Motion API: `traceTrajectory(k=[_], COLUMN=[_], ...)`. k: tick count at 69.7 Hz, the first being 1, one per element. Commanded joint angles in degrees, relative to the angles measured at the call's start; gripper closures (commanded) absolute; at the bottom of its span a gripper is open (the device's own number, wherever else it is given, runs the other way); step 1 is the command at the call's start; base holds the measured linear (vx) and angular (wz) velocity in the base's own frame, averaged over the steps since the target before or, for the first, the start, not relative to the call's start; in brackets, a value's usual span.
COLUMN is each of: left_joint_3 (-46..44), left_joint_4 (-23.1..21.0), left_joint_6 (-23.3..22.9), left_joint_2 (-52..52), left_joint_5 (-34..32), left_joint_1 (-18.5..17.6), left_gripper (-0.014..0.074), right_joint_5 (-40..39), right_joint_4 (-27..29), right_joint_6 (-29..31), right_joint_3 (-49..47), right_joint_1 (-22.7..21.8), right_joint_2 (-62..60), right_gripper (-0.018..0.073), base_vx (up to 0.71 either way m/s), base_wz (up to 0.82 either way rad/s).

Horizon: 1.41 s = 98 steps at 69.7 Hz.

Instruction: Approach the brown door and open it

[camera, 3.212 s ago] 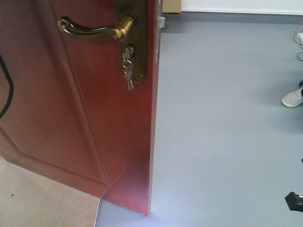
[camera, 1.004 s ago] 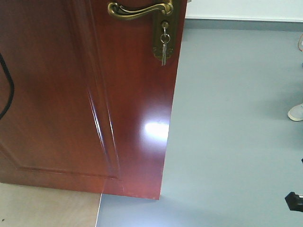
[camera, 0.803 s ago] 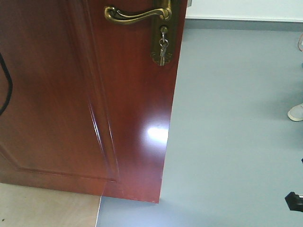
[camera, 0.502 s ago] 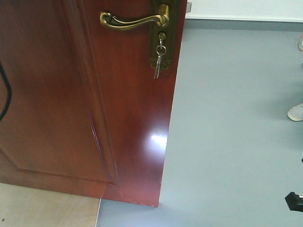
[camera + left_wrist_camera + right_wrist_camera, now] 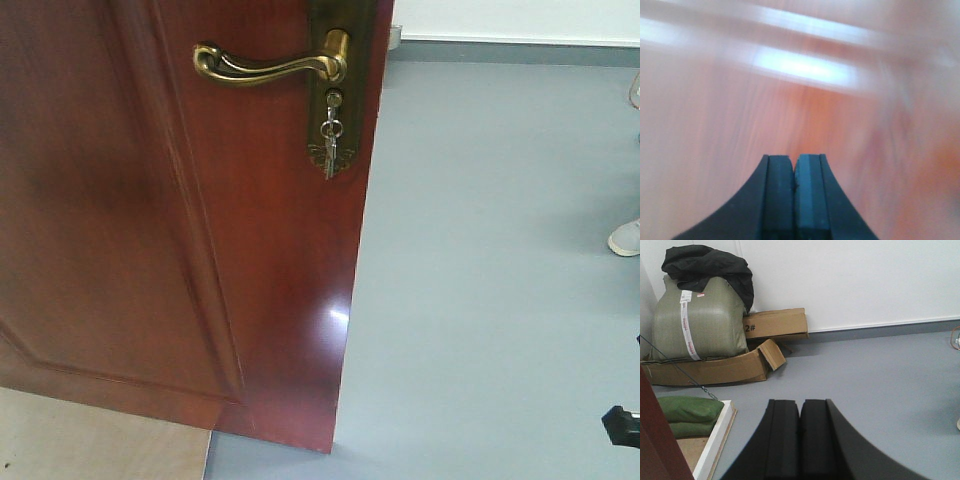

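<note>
Glossy panelled brown door (image 5: 150, 220), curled brass handle (image 5: 265, 65); both tools' pads pressed together.

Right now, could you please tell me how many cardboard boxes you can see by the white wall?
2: a closed box against the wall, and a flattened open box under the green sack. Others may be hidden behind it.

A: Is any text readable?
B: "2#" is printed on the cardboard box (image 5: 775, 323), at ten o'clock in the right wrist view.
A: And the sack's white strip (image 5: 686, 325)?
B: Print is seen there, but too small to be read.
</note>
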State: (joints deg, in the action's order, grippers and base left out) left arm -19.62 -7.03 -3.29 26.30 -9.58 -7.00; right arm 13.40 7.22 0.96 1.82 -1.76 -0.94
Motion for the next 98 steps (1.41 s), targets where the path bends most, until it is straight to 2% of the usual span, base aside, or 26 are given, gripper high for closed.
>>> traceTrajectory(k=[1, 17, 21, 25, 41, 66, 98], left_joint_3=[6.0, 23.2, 22.5, 22.3, 22.7, 22.7, 22.7], left_joint_4=[0.0, 0.0, 0.1, 0.1, 0.0, 0.0, 0.0], left_joint_6=[-0.4, -0.5, 0.8, 2.2, 2.3, 2.3, 2.3], left_joint_2=[-6.2, -18.8, -20.0, -20.5, -20.5, -28.7, -28.4], left_joint_5=[-4.3, -4.3, 1.7, 3.5, 2.6, 3.9, 3.2], left_joint_1=[-0.1, 0.0, 0.2, 0.7, 3.5, 3.5, 3.3], left_gripper=[0.0586, 0.0586, 0.0586, 0.0586, 0.0586, 0.0586, 0.0586], right_joint_5=[-4.5, -4.5, -4.5, -4.5, -4.5, -4.5, -4.5], right_joint_4=[-0.3, -0.3, -0.3, -0.3, -0.3, -0.3, -0.4], right_joint_6=[0.5, 0.5, 0.5, 0.5, 0.5, 0.5, 0.5], right_joint_3=[0.1, 0.1, 0.1, 0.1, 0.1, 0.1, 0.1], right_joint_1=[0.0, 0.0, 0.0, 0.0, 0.0, 0.0, 0.0], right_joint_2=[-0.5, -0.5, -0.5, -0.5, -0.5, -0.5, -0.5], right_gripper=[0.0559, 0.0559, 0.0559, 0.0559, 0.0559, 0.0559, 0.0559], base_vx=[0.00, 0.00, 0.00, 0.00, 0.00, 0.00, 0.00], base_wz=[0.00, 0.00, 0.00, 0.00, 0.00, 0.00, 0.00])
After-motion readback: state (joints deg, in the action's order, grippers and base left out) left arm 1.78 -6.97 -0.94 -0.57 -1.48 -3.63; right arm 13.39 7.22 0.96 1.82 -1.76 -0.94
